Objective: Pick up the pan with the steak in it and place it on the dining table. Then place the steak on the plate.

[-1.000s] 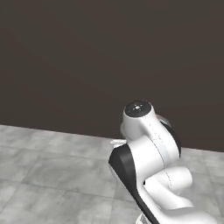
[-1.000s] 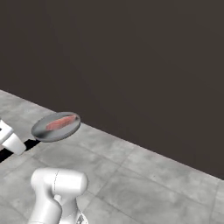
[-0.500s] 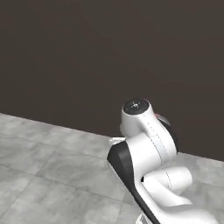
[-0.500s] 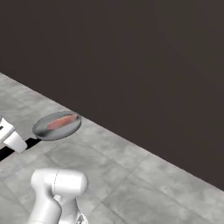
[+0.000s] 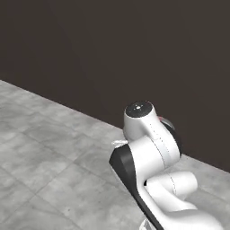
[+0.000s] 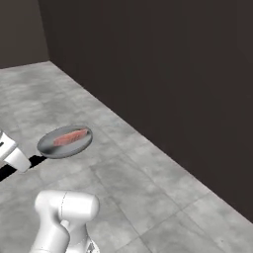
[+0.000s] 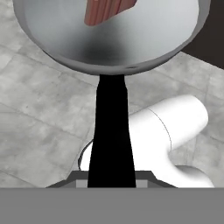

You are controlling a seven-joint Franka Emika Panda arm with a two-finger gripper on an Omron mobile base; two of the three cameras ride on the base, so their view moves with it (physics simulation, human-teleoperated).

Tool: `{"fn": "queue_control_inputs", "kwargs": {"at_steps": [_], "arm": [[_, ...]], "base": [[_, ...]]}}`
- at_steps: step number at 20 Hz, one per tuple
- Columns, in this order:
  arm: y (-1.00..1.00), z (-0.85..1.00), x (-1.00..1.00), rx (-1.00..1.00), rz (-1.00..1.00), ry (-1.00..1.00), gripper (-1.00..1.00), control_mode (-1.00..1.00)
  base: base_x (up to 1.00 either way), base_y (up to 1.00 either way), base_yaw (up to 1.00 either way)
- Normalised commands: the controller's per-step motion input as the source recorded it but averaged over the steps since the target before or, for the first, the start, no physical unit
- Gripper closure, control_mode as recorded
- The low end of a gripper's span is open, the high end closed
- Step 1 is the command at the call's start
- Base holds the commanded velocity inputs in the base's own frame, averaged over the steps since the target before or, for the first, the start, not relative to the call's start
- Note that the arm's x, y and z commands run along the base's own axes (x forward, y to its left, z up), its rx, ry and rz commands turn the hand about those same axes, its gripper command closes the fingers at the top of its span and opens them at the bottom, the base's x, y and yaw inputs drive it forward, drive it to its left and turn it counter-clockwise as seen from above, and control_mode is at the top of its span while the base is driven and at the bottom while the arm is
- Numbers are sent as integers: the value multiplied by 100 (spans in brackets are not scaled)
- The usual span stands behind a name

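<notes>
Item: small round grey metal frying pan [image 6: 64, 142] with a shallow bowl and a long straight black handle [image 7: 111, 131]. Carried in the air above a grey tiled floor [image 6: 148, 188], level, near a dark wall [image 6: 163, 64]. In the right base view it hangs at the left, with the handle running off toward the white hand [image 6: 14, 157] at the picture's left edge. In the hand view the bowl [image 7: 109, 39] sits at the top and the handle runs straight down to the bottom middle.

Contents: small oblong slab of pinkish-red raw steak [image 6: 71, 137] with paler streaks, lying flat inside the bowl, off-centre toward the far rim.

Hand: closed tight on the end of the black handle; the fingertips themselves show on either side of the handle.

Arm: white with dark joints, its rounded top segment [image 5: 140, 117] rising in the lower right of the left base view; a little of the pan's rim [image 5: 167, 122] peeks out behind it.
</notes>
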Motion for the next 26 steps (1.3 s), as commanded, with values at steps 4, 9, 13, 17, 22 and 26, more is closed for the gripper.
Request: {"fn": "queue_control_inputs", "kwargs": {"at_steps": [4,9,13,17,22,26], "arm": [[0,0,0,0,0,0,100,100],[0,0,0,0,0,0,100,100],[0,0,0,0,0,0,100,100],[0,0,0,0,0,0,100,100],[0,0,0,0,0,0,100,100],[0,0,0,0,0,0,100,100]], "base": [[0,0,50],[0,0,50],[0,0,50],[0,0,50],[0,0,50],[4,-22,26]]}}
